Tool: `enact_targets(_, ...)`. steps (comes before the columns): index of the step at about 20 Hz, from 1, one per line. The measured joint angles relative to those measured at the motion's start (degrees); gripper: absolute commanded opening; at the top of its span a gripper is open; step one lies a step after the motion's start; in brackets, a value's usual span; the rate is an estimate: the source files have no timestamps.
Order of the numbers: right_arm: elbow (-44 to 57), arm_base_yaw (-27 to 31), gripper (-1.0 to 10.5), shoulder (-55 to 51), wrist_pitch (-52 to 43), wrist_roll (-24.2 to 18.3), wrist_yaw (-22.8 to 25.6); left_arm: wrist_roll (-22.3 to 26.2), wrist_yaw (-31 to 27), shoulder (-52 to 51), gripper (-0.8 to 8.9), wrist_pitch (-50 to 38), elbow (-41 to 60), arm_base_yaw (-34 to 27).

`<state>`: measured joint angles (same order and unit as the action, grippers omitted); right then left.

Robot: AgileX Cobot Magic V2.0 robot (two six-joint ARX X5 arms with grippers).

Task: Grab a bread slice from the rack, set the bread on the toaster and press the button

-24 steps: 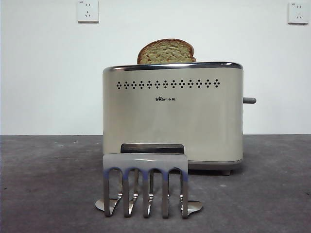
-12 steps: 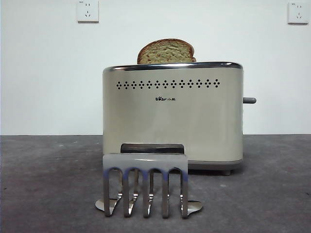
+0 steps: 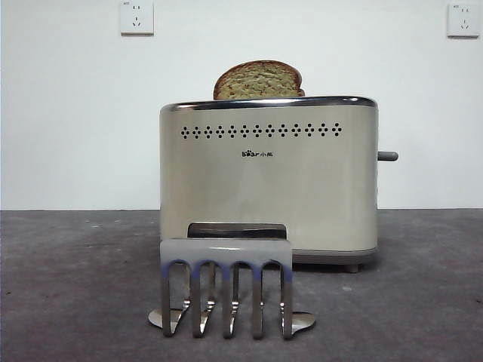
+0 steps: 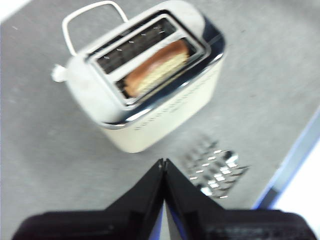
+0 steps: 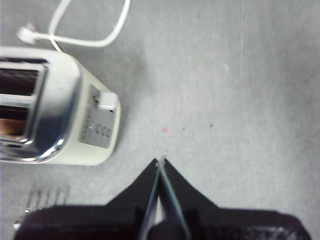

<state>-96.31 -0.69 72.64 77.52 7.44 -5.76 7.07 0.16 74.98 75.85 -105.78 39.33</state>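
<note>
The slice of bread (image 3: 258, 80) stands upright in the near slot of the cream toaster (image 3: 268, 185), its rounded top sticking out; it also shows in the left wrist view (image 4: 156, 67) inside the toaster (image 4: 150, 120). The silver rack (image 3: 226, 290) stands empty in front of the toaster and shows in the left wrist view (image 4: 215, 167). The grey button (image 3: 387, 156) projects from the toaster's right end, raised; it shows in the right wrist view (image 5: 107, 101). My left gripper (image 4: 163, 162) is shut and empty, high above the toaster and rack. My right gripper (image 5: 160, 161) is shut and empty, above the table beside the toaster's button end.
A white power cord (image 5: 90, 30) with its plug (image 5: 25, 35) lies on the grey table behind the toaster. Two white wall sockets (image 3: 136, 16) hang on the back wall. The table's edge (image 4: 292, 160) runs near the rack.
</note>
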Motion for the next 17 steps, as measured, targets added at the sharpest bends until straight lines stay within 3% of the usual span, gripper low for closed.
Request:
enact_targets(5,0.0,0.0,0.0,6.9,-2.2,0.0,0.0,2.8,3.4,-0.2,-0.04,-0.6,0.9,-5.4)
enact_targets(8,0.0,0.0,0.0,9.9,-5.7,0.0,0.0,3.0,6.8,-4.0,-0.04,-11.6,7.7,-10.5)
enact_targets(11,0.0,0.0,0.0,11.6,-10.5,0.0,0.0,3.0,12.2,-12.9,-0.04,-29.8,22.1,-16.0)
enact_targets(14,0.0,0.0,0.0,12.2,-15.6,0.0,0.0,3.0,12.7,-23.2,-0.04,-46.4,40.7,-22.2)
enact_targets(17,0.0,0.0,0.0,12.3,-19.7,0.0,0.0,2.1,12.5,-35.1,-0.04,-57.5,59.5,-29.9)
